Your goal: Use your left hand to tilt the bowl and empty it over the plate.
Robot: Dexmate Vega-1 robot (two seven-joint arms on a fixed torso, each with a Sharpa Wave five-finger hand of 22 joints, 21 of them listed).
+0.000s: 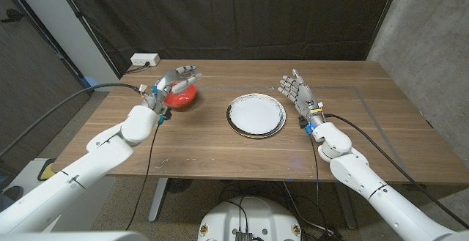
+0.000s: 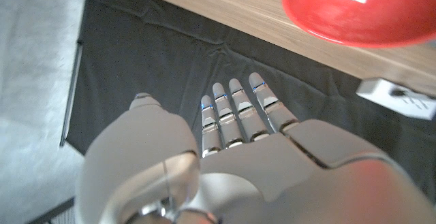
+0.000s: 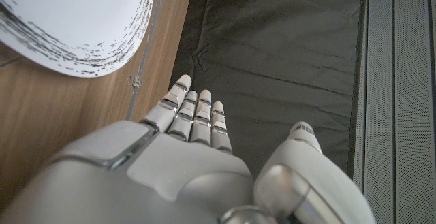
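Head view: wooden table [image 1: 220, 146] with a white plate [image 1: 255, 114] near its middle, dark-rimmed, lying flat. Red bowl [image 1: 180, 97] sits on the table to the robot's left of the plate, apart from it, a strip of bare wood between. Left hand [image 1: 178, 79] is at the bowl, on the side away from the plate and over its far rim, fingers [image 1: 192, 70] extended above the bowl; whether they touch the rim cannot be told from here. Bowl looks upright, not tilted. Left wrist view: fingers [image 2: 235, 112] straight and side by side, nothing between them and the thumb [image 2: 143, 125], so the hand holds nothing and is spread; the bowl [image 2: 361, 9] is near but clear of the fingertips. Right hand [image 1: 297, 91] stands to the robot's right of the plate, just beside its rim, fingers [image 1: 287, 86] up and apart, empty. Right wrist view confirms: fingers [image 3: 194, 112] straight, thumb [image 3: 300, 139] held off to the side, plate [image 3: 75, 23] close by on the wood. White power strip [image 1: 144, 61] lies at the table's far corner, beyond the bowl from the plate. Black curtain [image 1: 220, 14] behind the table.
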